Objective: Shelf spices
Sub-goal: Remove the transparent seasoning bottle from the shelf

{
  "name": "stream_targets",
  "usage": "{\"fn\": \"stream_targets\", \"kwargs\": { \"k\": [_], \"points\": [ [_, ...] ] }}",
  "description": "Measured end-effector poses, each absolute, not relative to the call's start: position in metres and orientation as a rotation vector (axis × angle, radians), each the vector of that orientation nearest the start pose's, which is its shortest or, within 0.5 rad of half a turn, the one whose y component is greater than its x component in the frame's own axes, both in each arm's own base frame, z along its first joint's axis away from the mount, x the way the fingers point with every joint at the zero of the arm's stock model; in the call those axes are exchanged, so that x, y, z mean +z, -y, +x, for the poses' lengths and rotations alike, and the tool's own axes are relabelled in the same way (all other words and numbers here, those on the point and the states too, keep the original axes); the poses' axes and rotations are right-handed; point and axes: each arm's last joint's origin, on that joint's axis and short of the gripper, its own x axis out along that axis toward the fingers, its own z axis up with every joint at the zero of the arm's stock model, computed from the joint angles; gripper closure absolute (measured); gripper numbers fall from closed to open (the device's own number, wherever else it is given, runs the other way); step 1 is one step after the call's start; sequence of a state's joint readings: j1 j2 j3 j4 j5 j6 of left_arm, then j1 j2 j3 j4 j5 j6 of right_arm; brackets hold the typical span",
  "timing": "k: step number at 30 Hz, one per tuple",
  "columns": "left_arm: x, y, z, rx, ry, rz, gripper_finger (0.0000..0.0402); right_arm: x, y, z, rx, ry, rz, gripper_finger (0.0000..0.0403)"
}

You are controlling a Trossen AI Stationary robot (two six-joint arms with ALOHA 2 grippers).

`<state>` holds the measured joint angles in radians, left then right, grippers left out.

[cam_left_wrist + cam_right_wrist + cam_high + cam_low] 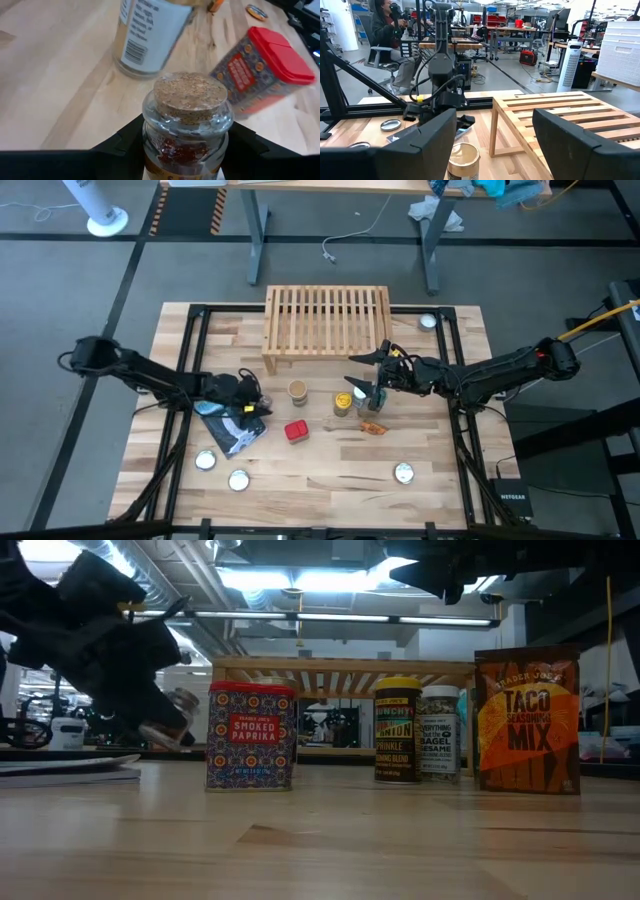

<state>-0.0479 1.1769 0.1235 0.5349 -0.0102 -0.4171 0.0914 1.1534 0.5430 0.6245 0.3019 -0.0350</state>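
Grip on glass jar, left end effector

Left end effector (186, 150) pinches the small clear jar (186, 125) around its body below the cork stopper (190, 96); the jar hangs tilted just above the table (330, 470) near the pouch (232, 430). Judged light, rigid, smooth and breakable, with a stopper that may pull out: hold the glass wall, not the cork. Right end effector (372, 375) hovers spread and empty beside the shelf (328, 320), above the yellow-lidded jar (343, 402). Red tin (296, 430), tan-lidded jar (297, 390) and orange packet (374, 426) stand on the table; the shelf holds nothing.
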Motion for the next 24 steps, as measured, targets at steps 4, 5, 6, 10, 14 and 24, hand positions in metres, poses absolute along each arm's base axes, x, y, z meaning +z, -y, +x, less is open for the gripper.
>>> {"fn": "stream_targets", "kwargs": {
  "k": [4,5,6,10,14,24],
  "points": [
    [0.110,0.008,0.183,0.093,-0.495,-0.365,0.0225,0.255,-0.014,0.243,-0.211,0.007,-0.033,0.0134],
    [0.108,0.008,0.184,0.093,-0.492,-0.363,0.0225,0.254,-0.014,0.243,-0.211,0.004,-0.034,0.0134],
    [0.107,0.008,0.185,0.092,-0.488,-0.363,0.0225,0.254,-0.014,0.243,-0.211,0.003,-0.034,0.0134],
    [0.101,0.007,0.188,0.106,-0.491,-0.359,0.0225,0.253,-0.014,0.243,-0.210,-0.010,-0.036,0.0134],
    [0.097,0.007,0.192,0.116,-0.473,-0.357,0.0225,0.252,-0.014,0.243,-0.210,-0.022,-0.039,0.0134],
    [0.089,0.007,0.201,0.140,-0.500,-0.340,0.0225,0.251,-0.014,0.243,-0.210,-0.026,-0.040,0.0134]
  ]
}}
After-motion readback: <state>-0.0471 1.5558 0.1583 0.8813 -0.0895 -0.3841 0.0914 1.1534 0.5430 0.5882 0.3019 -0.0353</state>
